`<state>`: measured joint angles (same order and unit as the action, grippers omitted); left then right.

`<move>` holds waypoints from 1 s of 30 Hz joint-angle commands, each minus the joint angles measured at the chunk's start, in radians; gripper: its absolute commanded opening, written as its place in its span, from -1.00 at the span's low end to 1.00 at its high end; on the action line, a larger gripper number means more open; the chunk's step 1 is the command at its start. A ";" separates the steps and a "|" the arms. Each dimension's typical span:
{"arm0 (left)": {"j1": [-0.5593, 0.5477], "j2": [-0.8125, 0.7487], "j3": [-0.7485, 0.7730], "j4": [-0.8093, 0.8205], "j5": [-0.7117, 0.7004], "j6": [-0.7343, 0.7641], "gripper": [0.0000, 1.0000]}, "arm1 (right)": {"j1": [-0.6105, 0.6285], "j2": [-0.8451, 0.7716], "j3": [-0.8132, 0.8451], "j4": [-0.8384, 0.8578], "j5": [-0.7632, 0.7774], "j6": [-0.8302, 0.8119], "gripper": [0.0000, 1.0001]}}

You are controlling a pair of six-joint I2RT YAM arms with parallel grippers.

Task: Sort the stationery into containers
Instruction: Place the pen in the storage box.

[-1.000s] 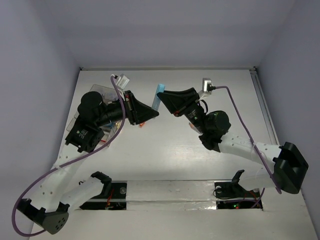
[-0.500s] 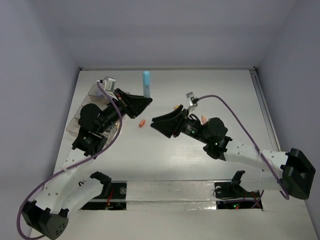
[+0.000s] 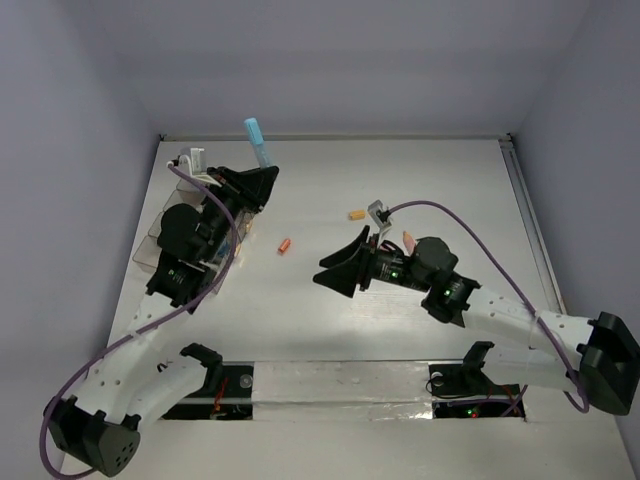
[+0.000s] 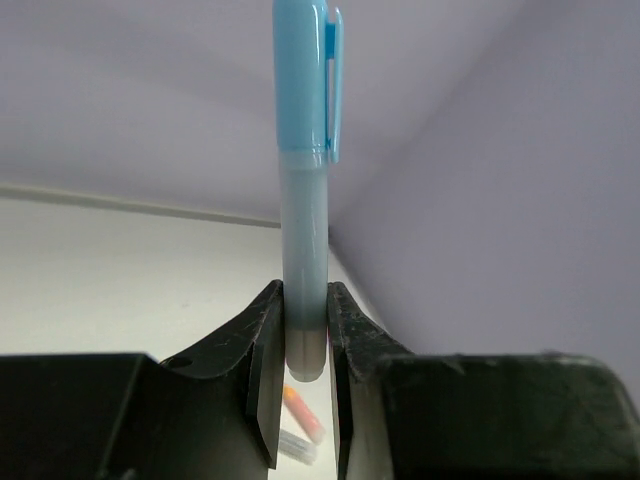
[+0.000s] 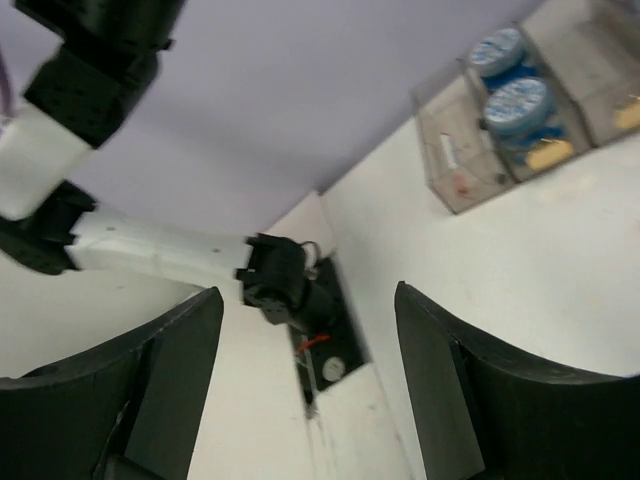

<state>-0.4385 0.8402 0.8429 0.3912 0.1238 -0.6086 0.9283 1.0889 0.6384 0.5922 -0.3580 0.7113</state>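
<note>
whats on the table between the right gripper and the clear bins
A small orange marker lies there on the table, apart from both the right gripper and the clear bins; the top view shows it.

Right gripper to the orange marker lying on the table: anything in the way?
Nothing visible. Only bare table lies between the open right gripper and the orange marker, which lies alone, touching nothing.

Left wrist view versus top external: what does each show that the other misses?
Only left wrist: the cap clip on the blue marker, and the left gripper pinching its lower end. Only top external: the open right gripper, the containers beneath the left arm, a yellow piece loose on the table. Both: the blue marker in the left gripper.
</note>
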 commanded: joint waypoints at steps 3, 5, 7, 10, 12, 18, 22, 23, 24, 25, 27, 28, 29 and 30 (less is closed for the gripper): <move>0.091 0.083 -0.005 -0.081 -0.247 -0.040 -1.00 | -0.112 -0.040 -0.040 -0.257 -0.010 -0.098 0.60; 0.128 0.105 -0.047 -0.071 -0.240 -0.094 -1.00 | -0.167 -0.023 -0.048 -0.301 -0.024 -0.115 0.64; 0.173 0.126 -0.091 -0.066 -0.263 -0.120 -1.00 | -0.196 -0.011 -0.061 -0.316 -0.047 -0.125 0.66; 0.242 0.135 -0.160 -0.054 -0.294 -0.178 -1.00 | -0.221 0.011 -0.085 -0.307 -0.067 -0.131 0.69; 0.282 0.148 -0.201 -0.043 -0.277 -0.219 -1.00 | -0.232 0.031 -0.089 -0.301 -0.079 -0.136 0.71; 0.402 0.249 -0.228 -0.026 -0.207 -0.276 -1.00 | -0.264 0.049 -0.111 -0.284 -0.117 -0.141 0.73; 0.415 0.318 -0.197 -0.041 -0.246 -0.278 -1.00 | -0.275 0.051 -0.120 -0.270 -0.140 -0.128 0.75; 0.425 0.344 -0.193 -0.046 -0.256 -0.280 -1.00 | -0.275 0.051 -0.121 -0.269 -0.145 -0.127 0.75; 0.425 0.355 -0.186 -0.054 -0.269 -0.281 -1.00 | -0.275 0.051 -0.123 -0.262 -0.147 -0.124 0.75; 0.437 0.365 -0.185 -0.057 -0.280 -0.283 -1.00 | -0.284 0.051 -0.126 -0.259 -0.148 -0.122 0.76; 0.448 0.395 -0.183 -0.063 -0.300 -0.298 -1.00 | -0.284 0.051 -0.131 -0.253 -0.150 -0.121 0.76; 0.457 0.405 -0.182 -0.063 -0.302 -0.301 -1.00 | -0.284 0.051 -0.132 -0.252 -0.154 -0.122 0.76; 0.457 0.427 -0.180 -0.058 -0.302 -0.304 -1.00 | -0.284 0.057 -0.131 -0.252 -0.159 -0.121 0.76; 0.457 0.437 -0.177 -0.049 -0.296 -0.307 -1.00 | -0.284 0.060 -0.129 -0.247 -0.160 -0.119 0.76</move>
<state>0.0044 1.2621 0.6205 0.3027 -0.1444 -0.8932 0.6529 1.1416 0.5087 0.2924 -0.4870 0.5926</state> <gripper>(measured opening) 0.149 0.879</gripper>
